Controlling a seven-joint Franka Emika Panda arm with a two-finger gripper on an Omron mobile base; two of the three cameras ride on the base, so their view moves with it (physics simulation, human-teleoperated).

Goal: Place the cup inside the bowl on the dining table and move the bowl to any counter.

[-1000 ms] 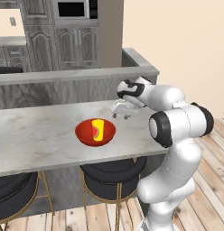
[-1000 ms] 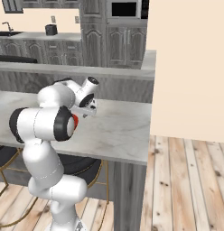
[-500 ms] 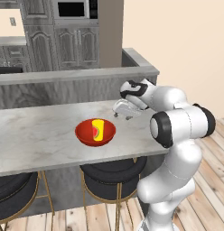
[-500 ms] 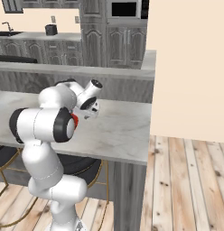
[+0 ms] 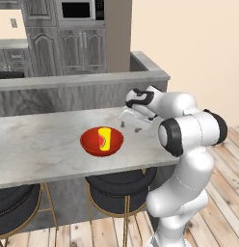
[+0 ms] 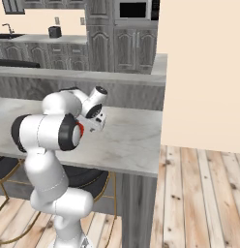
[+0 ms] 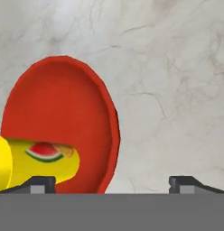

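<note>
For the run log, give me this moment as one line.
cup: inside bowl | bowl: on dining table | gripper: open, empty, right of bowl

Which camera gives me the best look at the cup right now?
The left base view: the cup stands whole and upright inside the bowl, unobstructed. The hand view shows it close but cut off at the frame's edge, lying sideways across the picture. In the right base view the arm covers that spot.

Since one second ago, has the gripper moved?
Yes, slightly. In the left base view the gripper has tilted and dipped a little lower; the bowl stayed put.
</note>
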